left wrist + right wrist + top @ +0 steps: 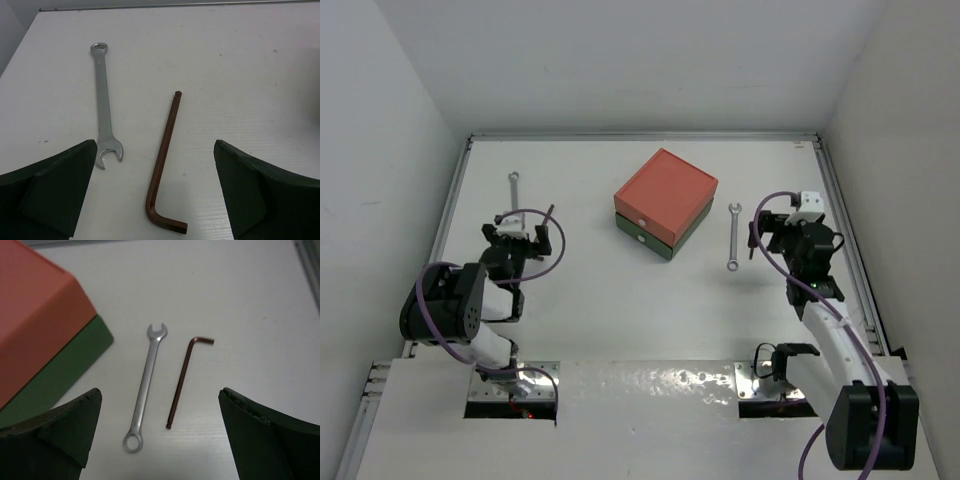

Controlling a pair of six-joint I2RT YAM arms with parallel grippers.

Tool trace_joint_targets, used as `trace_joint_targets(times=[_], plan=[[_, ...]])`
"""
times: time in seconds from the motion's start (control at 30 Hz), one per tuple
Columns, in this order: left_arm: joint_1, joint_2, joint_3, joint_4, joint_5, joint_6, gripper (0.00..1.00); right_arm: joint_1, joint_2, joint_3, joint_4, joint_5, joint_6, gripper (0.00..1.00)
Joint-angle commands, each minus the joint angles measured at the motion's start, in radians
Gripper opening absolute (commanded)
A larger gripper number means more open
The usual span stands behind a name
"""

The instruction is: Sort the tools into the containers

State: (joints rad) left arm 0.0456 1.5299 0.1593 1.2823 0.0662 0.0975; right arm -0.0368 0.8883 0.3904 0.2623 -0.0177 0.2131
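- Left gripper (154, 150) and right gripper (160, 395): both wide open, empty, each facing 1 wrench (103, 110) and 1 hex key (162, 155).
- Probably the first pick; next, move both grippers to the 2 stacked boxes.

Left claw (155, 150), right claw (160, 392): both agape

We see a white table (590, 310) with a thin metal rail (640, 136) along its far edge and down both sides, closed in by plain pale walls at the left (380, 150), the back (640, 60) and the right (910, 120). Across the near edge lies a white panel (650, 400) with a slightly glossy, mottled top and two dark cut-outs, one (510, 408) toward the left and one (775, 400) toward the right. In the left wrist view we make out a few small dark specks (274, 50) on the tabletop.
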Motion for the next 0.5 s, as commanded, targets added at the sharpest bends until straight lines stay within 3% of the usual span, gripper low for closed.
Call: trace_joint_targets(times=[0.0,0.1,0.17,0.2,0.23,0.27,0.3,0.33,0.37,0.4,0.47], plan=[[-0.016,-0.005,0.019,0.052,-0.011,0.007,1.0,0.002,-0.022,-0.013,-0.038,-0.112,0.097,0.99],[-0.018,-0.008,0.017,0.061,-0.011,0.007,1.0,0.009,0.049,0.105,-0.106,-0.284,0.085,0.99],[-0.007,-0.064,0.051,0.042,0.022,-0.005,1.0,0.024,0.139,0.252,-0.242,-0.303,0.062,0.97],[0.02,-0.082,0.118,-0.221,0.149,0.026,1.0,0.046,0.162,0.305,-0.295,-0.282,0.051,0.96],[0.022,-0.083,0.361,-0.45,0.452,0.153,1.0,0.067,0.187,0.411,-0.39,-0.23,0.016,0.94],[0.02,-0.044,0.502,-0.671,0.542,0.184,1.0,0.078,0.222,0.459,-0.431,-0.202,-0.006,0.93],[0.017,-0.015,0.64,-0.985,0.561,0.118,1.0,0.106,0.236,0.554,-0.495,-0.176,-0.03,0.93],[0.017,0.034,0.863,-1.102,0.545,0.099,1.0,0.118,0.267,0.595,-0.509,-0.135,-0.076,0.92],[0.016,0.054,0.95,-1.189,0.523,0.113,1.0,0.129,0.285,0.631,-0.518,-0.125,-0.09,0.91],[0.001,0.068,1.029,-1.347,0.48,0.217,1.0,0.139,0.313,0.707,-0.526,-0.122,-0.095,0.91],[-0.036,0.102,1.196,-1.47,0.391,0.325,1.0,0.141,0.388,0.798,-0.543,-0.12,-0.077,0.91]])
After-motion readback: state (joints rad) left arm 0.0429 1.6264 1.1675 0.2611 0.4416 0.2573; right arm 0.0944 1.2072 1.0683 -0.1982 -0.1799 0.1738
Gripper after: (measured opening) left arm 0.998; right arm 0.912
